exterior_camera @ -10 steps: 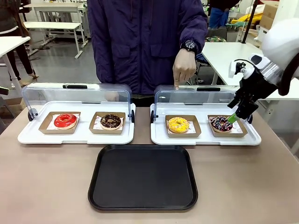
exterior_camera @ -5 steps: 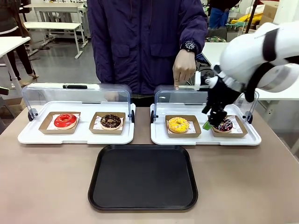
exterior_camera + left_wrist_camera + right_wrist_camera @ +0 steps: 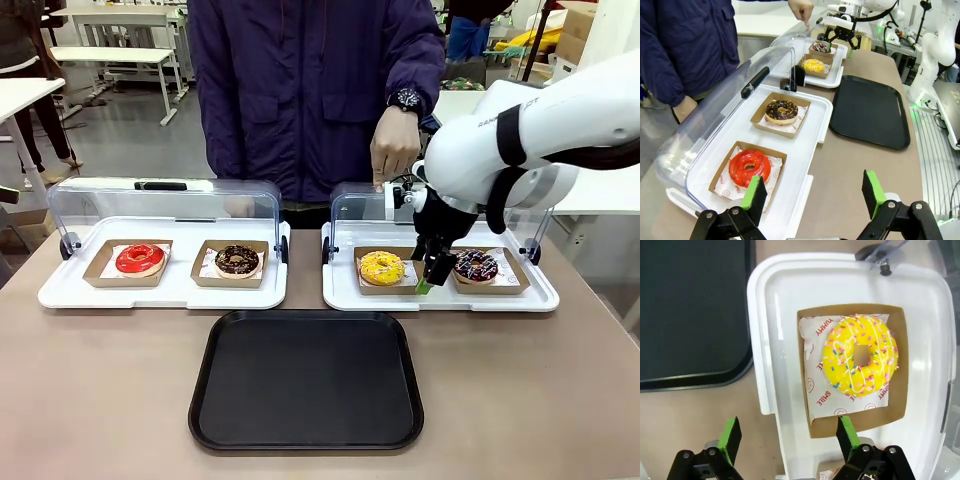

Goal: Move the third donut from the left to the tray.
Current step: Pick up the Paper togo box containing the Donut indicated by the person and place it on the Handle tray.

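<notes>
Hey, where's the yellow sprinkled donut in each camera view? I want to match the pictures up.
Front view: yellow donut right of centre, in the right-hand white tray.
Left wrist view: yellow donut small, upper middle.
Right wrist view: yellow donut large, right of centre, in its brown holder.
Shared landmark: the black tray, next to the donut's tray.

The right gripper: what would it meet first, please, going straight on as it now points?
The right gripper would likely meet the white tray beside the holder of the yellow donut, or the holder's edge; depth unclear.
</notes>
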Robot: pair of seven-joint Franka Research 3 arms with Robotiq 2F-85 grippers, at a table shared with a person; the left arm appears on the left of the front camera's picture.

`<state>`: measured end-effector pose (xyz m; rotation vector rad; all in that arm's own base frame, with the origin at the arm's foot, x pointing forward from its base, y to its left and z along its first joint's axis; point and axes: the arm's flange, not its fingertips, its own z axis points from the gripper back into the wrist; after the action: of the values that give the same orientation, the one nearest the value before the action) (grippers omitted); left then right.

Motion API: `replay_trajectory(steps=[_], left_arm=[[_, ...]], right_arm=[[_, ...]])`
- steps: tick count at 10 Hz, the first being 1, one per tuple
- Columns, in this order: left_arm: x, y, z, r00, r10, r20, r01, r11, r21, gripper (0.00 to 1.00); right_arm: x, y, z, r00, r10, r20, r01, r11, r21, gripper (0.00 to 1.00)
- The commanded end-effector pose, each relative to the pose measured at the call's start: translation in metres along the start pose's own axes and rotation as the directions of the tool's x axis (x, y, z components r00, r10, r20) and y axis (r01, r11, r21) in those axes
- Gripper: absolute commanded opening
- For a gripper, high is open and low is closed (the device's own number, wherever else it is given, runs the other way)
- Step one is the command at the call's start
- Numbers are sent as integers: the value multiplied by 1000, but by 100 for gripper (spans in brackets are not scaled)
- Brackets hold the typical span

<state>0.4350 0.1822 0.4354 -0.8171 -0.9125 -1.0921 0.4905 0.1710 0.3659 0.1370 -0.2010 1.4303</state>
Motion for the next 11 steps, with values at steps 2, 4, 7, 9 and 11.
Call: replay_trajectory(steps=[2,4,7,9,11], left_arm=[[2,-1,0,1000,-8,2,8,1000,0,100],[2,-1,0,1000,-8,2,8,1000,0,100],[2,-1,0,1000,-8,2,8,1000,0,100],[2,-1,0,1000,-8,2,8,1000,0,100],[2,-1,0,1000,-8,2,8,1000,0,100]], right_arm=[[5,-15,-14,998,-26,-63,23,998,-55,100],[2,-18,-20,996,-33,-78,28,998,-63,100],[-5,-22,-28,994,-17,-110,8,996,-85,100],[-8,-27,-32,992,9,-130,-19,997,-79,100],[-10,-35,-38,992,18,-129,-27,997,-75,100]])
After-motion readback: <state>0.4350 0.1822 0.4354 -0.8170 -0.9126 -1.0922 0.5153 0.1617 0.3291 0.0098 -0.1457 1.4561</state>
